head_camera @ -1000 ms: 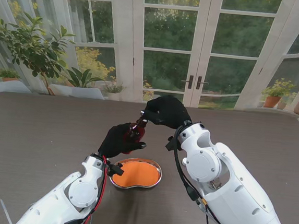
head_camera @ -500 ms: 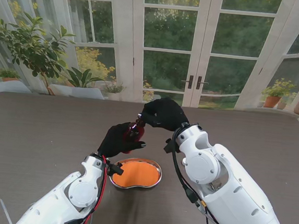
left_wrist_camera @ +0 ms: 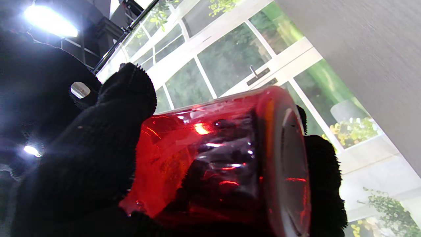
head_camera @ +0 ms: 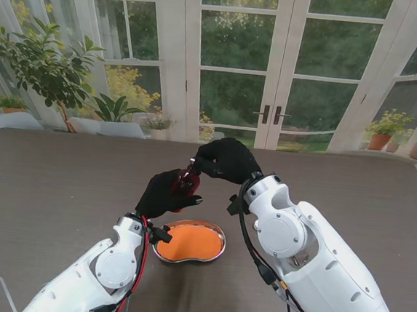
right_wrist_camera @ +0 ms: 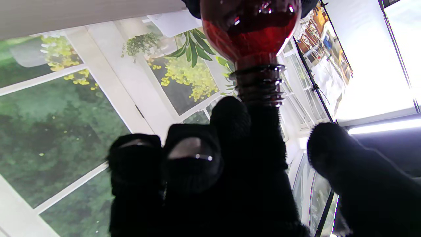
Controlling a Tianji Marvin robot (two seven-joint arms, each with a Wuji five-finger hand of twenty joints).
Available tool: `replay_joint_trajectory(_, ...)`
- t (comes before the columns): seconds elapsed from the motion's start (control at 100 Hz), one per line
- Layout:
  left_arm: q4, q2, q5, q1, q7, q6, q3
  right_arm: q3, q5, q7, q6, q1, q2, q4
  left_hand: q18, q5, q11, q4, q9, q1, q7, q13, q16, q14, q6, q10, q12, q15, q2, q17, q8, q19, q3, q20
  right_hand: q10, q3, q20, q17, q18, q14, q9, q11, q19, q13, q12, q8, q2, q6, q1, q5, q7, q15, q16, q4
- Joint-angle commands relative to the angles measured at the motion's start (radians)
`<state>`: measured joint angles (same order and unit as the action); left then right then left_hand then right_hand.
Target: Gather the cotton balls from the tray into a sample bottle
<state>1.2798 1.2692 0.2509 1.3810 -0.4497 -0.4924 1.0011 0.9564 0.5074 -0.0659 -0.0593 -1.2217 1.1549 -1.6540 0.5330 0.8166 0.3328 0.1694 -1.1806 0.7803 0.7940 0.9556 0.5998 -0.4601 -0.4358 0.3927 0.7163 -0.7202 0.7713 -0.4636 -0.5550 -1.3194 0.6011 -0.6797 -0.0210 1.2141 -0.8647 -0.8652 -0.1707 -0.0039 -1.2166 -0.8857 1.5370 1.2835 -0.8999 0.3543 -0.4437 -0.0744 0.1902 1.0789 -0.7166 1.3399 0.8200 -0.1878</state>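
Soft daylight came through the glass doors (head_camera: 235,63) behind the table (head_camera: 53,179), leaving the stand view evenly lit and sharp, with faint shadows; in the left wrist view a ceiling lamp (left_wrist_camera: 49,24) flared white, and glints streaked the red bottle (left_wrist_camera: 223,158); the black gloves lost some detail; the right wrist view burned out at one edge.
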Motion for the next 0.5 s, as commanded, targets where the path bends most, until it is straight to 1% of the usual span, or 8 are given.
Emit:
replay_joint_trajectory(0.0, 0.009, 0.007, -0.003, 0.0, 0.016, 0.001, 0.004, 0.003, -0.001, 0.012, 0.002, -0.009, 0.001, -0.014, -0.04, 0.136, 0.008, -0.01, -0.072, 0.157, 0.09, 0.005, 0.01, 0.002, 0.256, -0.116, -0.005, -0.017, -0.191, 0.036, -0.023, 0.028, 0.159, 0.003, -0.001, -0.003, -0.023, 0.006, -0.019, -0.003, 0.017, 0.003, 0.053, 0.033, 0.0, 0.01, 0.004, -0.029, -0.019, 0.004, -0.036, 0.004, -0.007, -0.019)
replay_joint_trajectory(0.04, 0.009, 0.007, -0.003, 0.0, 0.017, 0.001, 0.004, 0.006, -0.001, 0.012, 0.002, -0.01, 0.001, -0.016, -0.04, 0.136, 0.009, -0.01, -0.072, 0.157, 0.09, 0.005, 0.01, 0.003, 0.255, -0.118, -0.005, -0.017, -0.191, 0.036, -0.023, 0.028, 0.159, 0.003, 0.0, 0.003, -0.023, 0.006, -0.019, -0.003, 0.022, 0.004, 0.052, 0.033, 0.0, -0.015, -0.018, -0.036, -0.004, -0.001, -0.061, 0.004, -0.007, -0.045)
replay_joint_trajectory(0.16, 0.008, 0.008, -0.005, -0.002, 0.016, 0.001, 0.003, 0.014, -0.007, 0.031, -0.009, -0.015, -0.004, -0.023, -0.04, 0.135, 0.008, -0.01, -0.071, 0.157, 0.089, 0.005, 0.01, 0.002, 0.255, -0.116, -0.005, -0.017, -0.192, 0.037, -0.023, 0.028, 0.159, 0.003, 0.001, -0.002, -0.023, 0.018, -0.013, -0.007, 0.044, 0.008, 0.047, 0.032, -0.001, -0.032, -0.016, -0.053, -0.008, -0.008, -0.078, -0.01, -0.013, -0.055)
replay_joint_trajectory(0.31, 0.004, 0.009, -0.006, -0.006, 0.016, -0.001, 0.0, 0.01, -0.007, 0.045, -0.025, -0.015, -0.008, -0.021, -0.04, 0.136, 0.008, -0.01, -0.072, 0.157, 0.09, 0.006, 0.01, 0.002, 0.257, -0.117, -0.005, -0.017, -0.191, 0.036, -0.024, 0.028, 0.159, 0.003, 0.004, -0.02, -0.028, 0.032, -0.011, -0.003, 0.063, 0.009, 0.042, 0.033, -0.001, -0.03, 0.037, -0.048, -0.041, -0.011, -0.054, -0.028, -0.02, -0.004)
replay_joint_trajectory(0.33, 0.004, 0.009, -0.006, -0.007, 0.016, -0.002, 0.0, 0.009, -0.007, 0.048, -0.027, -0.015, -0.009, -0.021, -0.04, 0.136, 0.009, -0.01, -0.073, 0.157, 0.09, 0.006, 0.01, 0.002, 0.256, -0.116, -0.006, -0.017, -0.192, 0.036, -0.024, 0.028, 0.159, 0.003, 0.004, -0.026, -0.03, 0.037, -0.009, -0.001, 0.07, 0.011, 0.04, 0.032, 0.0, -0.014, 0.054, -0.046, -0.051, -0.01, -0.038, -0.032, -0.021, 0.022)
replay_joint_trajectory(0.36, 0.003, 0.009, -0.007, -0.007, 0.016, -0.002, -0.001, 0.008, -0.009, 0.053, -0.03, -0.015, -0.01, -0.02, -0.04, 0.135, 0.008, -0.01, -0.072, 0.158, 0.089, 0.005, 0.01, 0.0, 0.253, -0.116, -0.006, -0.016, -0.192, 0.037, -0.024, 0.028, 0.159, 0.003, 0.005, -0.028, -0.03, 0.041, -0.008, 0.0, 0.075, 0.012, 0.039, 0.032, 0.0, -0.009, 0.063, -0.045, -0.054, -0.013, -0.033, -0.035, -0.022, 0.027)
replay_joint_trajectory(0.38, 0.003, 0.009, -0.007, -0.007, 0.015, -0.003, -0.001, 0.007, -0.01, 0.057, -0.031, -0.014, -0.01, -0.02, -0.04, 0.135, 0.008, -0.01, -0.072, 0.157, 0.09, 0.005, 0.01, 0.001, 0.254, -0.116, -0.006, -0.017, -0.192, 0.038, -0.024, 0.028, 0.158, 0.003, 0.007, -0.034, -0.036, 0.046, -0.009, 0.002, 0.08, 0.013, 0.036, 0.032, 0.002, 0.032, 0.071, -0.043, -0.055, -0.014, -0.003, -0.041, -0.021, 0.038)
replay_joint_trajectory(0.49, 0.003, 0.009, -0.005, -0.007, 0.015, -0.002, 0.0, 0.005, -0.004, 0.063, -0.035, -0.013, -0.013, -0.018, -0.041, 0.135, 0.008, -0.01, -0.072, 0.157, 0.09, 0.005, 0.01, 0.0, 0.253, -0.115, -0.006, -0.017, -0.191, 0.036, -0.024, 0.027, 0.159, 0.002, 0.011, -0.05, -0.037, 0.06, -0.007, 0.007, 0.098, 0.021, 0.029, 0.031, 0.004, 0.041, 0.103, -0.04, -0.066, -0.021, 0.025, -0.061, -0.028, 0.037)
